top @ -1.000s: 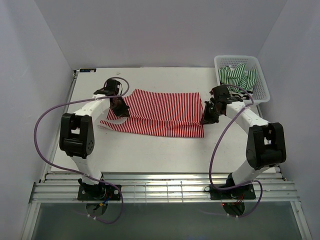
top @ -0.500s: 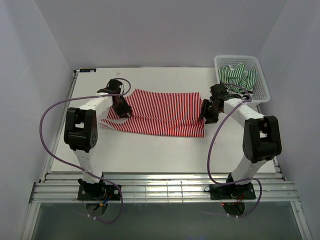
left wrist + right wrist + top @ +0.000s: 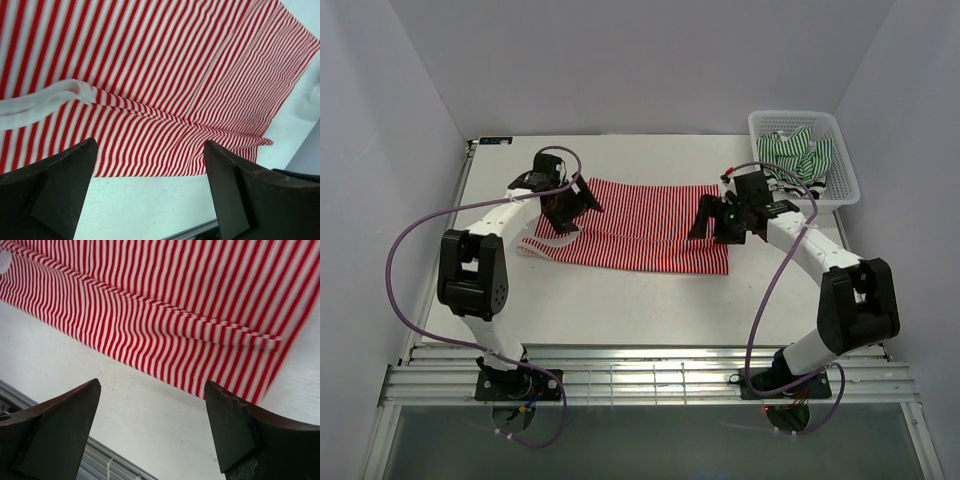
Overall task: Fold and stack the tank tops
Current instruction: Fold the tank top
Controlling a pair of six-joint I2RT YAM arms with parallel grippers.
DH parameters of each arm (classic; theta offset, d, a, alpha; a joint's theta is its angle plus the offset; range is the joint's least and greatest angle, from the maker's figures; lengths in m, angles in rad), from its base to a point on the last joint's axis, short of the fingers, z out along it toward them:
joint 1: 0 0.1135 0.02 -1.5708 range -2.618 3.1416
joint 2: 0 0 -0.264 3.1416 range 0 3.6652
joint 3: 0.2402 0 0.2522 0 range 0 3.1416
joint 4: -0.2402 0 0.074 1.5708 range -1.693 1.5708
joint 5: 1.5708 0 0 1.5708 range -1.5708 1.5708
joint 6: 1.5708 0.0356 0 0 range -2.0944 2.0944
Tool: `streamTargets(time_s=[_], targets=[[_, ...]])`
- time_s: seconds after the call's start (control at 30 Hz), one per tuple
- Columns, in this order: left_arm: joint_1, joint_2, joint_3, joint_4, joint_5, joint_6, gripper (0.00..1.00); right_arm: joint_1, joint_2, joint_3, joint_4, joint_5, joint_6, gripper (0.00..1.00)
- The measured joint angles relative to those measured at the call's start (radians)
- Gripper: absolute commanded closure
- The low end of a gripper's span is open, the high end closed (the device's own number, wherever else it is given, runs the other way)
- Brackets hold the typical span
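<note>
Cloth is lying folded flat across the middle of the table (image 3: 620, 300): this is the red-and-white tank top (image 3: 640, 225), with a crease running along its length (a white strap (image 3: 40, 102) is poking out at its left end); the left gripper (image 3: 578, 212) is hanging above that left end, fingers spread wide and holding nothing; the right gripper (image 3: 712, 225) is hanging above the right end, likewise parted and empty; the green-and-white tank top (image 3: 800, 152) is sitting crumpled in the white basket (image 3: 845, 175) at the far right corner.

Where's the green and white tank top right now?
Top view: the green-and-white tank top lies bunched in the white basket at the far right corner of the table.
</note>
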Motion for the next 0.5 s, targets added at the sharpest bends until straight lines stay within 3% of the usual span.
streamTargets(time_s=[0.13, 0.5], targets=[[-0.037, -0.005, -0.047, 0.044, 0.039, -0.017, 0.02, 0.056, 0.048, -0.013, 0.039, -0.032, 0.016, 0.1], [-0.064, 0.064, -0.076, 0.105, 0.034, -0.048, 0.02, 0.045, 0.28, 0.053, 0.094, -0.026, 0.034, 0.1]])
